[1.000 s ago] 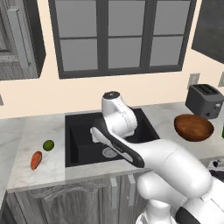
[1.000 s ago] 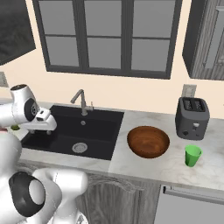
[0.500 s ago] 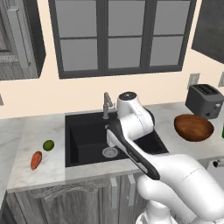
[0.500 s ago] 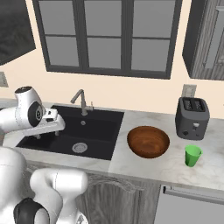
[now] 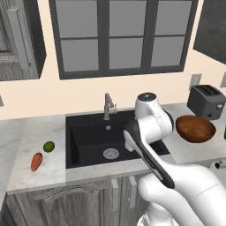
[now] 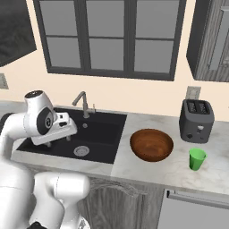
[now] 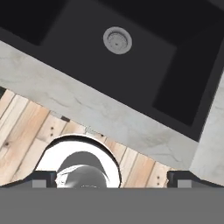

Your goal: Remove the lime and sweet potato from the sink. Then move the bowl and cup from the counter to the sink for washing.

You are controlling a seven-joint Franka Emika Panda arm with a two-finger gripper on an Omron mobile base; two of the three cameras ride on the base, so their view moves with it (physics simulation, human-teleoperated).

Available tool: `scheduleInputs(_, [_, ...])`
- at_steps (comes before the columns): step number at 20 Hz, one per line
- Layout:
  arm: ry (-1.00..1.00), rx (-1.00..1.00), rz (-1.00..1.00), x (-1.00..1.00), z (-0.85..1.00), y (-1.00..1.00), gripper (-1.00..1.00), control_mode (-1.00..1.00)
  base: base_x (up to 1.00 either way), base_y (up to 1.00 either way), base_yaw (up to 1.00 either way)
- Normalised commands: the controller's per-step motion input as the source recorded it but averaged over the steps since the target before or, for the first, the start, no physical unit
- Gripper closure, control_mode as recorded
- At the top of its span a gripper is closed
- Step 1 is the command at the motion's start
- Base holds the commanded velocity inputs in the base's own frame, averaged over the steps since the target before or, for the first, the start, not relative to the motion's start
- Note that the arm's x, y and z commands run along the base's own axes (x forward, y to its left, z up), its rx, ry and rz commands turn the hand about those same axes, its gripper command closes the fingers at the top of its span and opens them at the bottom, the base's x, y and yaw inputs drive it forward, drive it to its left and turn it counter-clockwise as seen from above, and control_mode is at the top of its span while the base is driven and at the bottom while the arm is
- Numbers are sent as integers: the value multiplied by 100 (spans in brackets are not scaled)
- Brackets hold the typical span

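The lime [image 5: 48, 146] and the sweet potato [image 5: 36, 161] lie on the counter [image 5: 42, 132] left of the black sink [image 5: 88, 132], the potato nearer the front edge. The basin holds nothing but its silver drain [image 5: 111, 153]. My gripper [image 7: 113, 178] hangs open and empty over the sink's front right part, looking down at the drain [image 7: 117, 40] and the counter's front edge [image 7: 100, 118]. In the right base view the gripper [image 6: 66, 132] sits above the basin. The brown bowl [image 6: 151, 144] and the green cup [image 6: 197, 159] stand on the counter right of the sink.
A grey faucet [image 5: 107, 106] rises behind the sink. A dark toaster [image 6: 197, 120] stands at the back right, behind the cup. Wooden floor [image 7: 26, 127] shows below the counter front. My own arm covers the sink's right part in the left base view.
The arm has swung right, from the sink's left side to its right part. The gripper stayed open and empty. Lime, sweet potato, bowl and cup have not moved.
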Motion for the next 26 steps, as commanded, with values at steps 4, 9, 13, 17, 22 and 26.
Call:
scheduleInputs(4, [5, -5, 7, -3, 2, -45, -100, -100, 0, 0, 0])
scheduleInputs(9, [5, -8, 6, 0, 1, -47, -100, -100, 0, 0, 0])
scheduleInputs(13, [10, -10, 4, 0, 4, -46, -100, -100, 0, 0, 0])
scheduleInputs(17, [13, -10, 2, 1, 3, -47, -100, -100, 0, 0, 0])
scheduleInputs(22, [13, -11, 0, 5, 0, -45, -100, -100, 0, 0, 0])
scheduleInputs(26, [12, -9, 0, 6, 3, -44, -100, -100, 0, 0, 0])
